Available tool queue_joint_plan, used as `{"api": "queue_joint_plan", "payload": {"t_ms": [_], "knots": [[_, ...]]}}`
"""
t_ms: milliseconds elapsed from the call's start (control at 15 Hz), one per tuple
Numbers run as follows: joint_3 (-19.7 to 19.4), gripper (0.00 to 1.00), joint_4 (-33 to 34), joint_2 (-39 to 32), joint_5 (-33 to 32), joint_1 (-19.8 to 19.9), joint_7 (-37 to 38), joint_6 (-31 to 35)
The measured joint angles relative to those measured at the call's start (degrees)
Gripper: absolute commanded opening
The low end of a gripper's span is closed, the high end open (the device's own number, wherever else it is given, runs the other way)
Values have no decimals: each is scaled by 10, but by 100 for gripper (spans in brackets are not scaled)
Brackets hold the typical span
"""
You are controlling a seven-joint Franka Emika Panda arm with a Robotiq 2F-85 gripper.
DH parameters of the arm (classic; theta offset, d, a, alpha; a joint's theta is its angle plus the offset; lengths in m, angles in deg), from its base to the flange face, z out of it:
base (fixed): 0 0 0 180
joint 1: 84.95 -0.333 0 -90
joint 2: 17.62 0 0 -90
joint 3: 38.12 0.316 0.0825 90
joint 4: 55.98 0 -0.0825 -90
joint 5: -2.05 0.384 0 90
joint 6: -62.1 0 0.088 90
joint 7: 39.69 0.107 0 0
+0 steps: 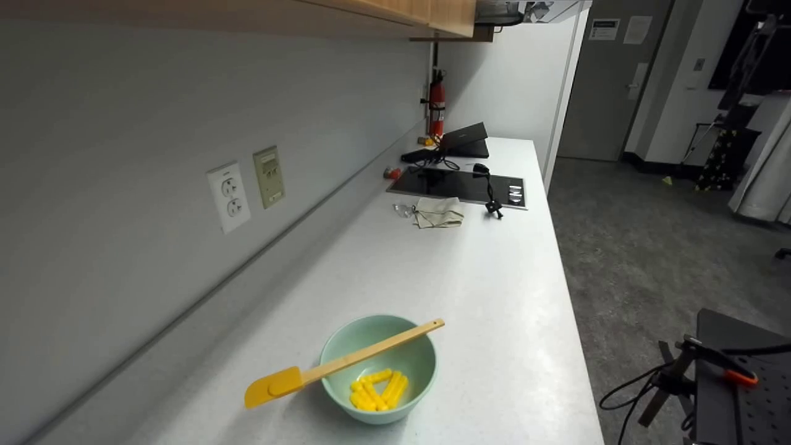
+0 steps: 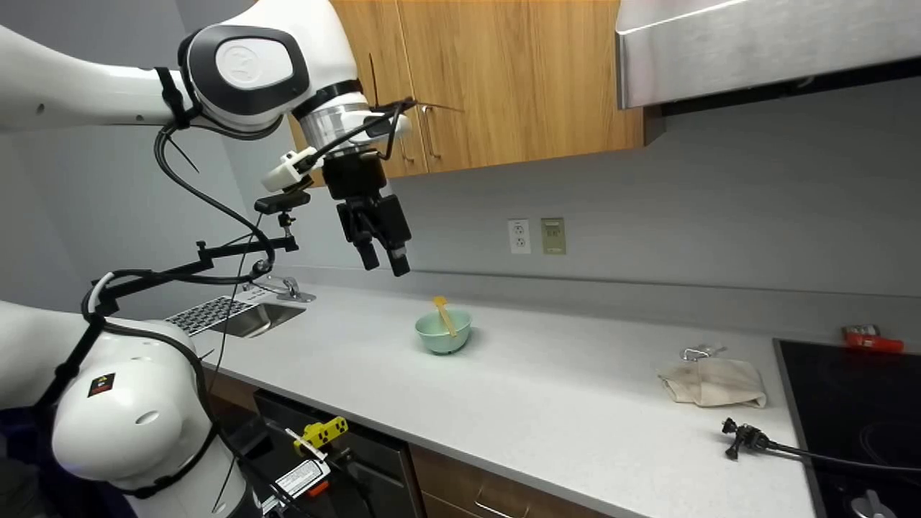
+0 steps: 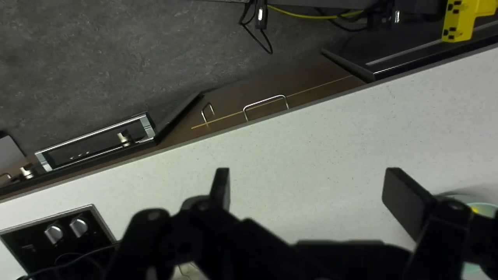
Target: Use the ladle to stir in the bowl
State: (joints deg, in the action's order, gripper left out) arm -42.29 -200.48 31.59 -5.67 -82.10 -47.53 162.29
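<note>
Wrist-view gripper (image 3: 309,190) gapes; ladle (image 1: 349,359) crosses bowl (image 1: 413,360) in both exterior views.

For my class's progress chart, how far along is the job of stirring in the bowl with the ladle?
Looks done: only the setup; the bowl holds yellow pieces, and the ladle lies across its rim.
In hand: nothing; the tool hangs open above the counter, apart from the ladle.
Left, it seems: grasping and stirring, as the ladle's head sits outside the bowl.
</note>
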Motion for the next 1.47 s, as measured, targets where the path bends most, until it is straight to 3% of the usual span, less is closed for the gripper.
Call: {"api": "queue_joint_plan", "payload": {"t_ms": [1467], "knots": [[0, 100, 1, -29, 0, -5, 0, 3]]}}
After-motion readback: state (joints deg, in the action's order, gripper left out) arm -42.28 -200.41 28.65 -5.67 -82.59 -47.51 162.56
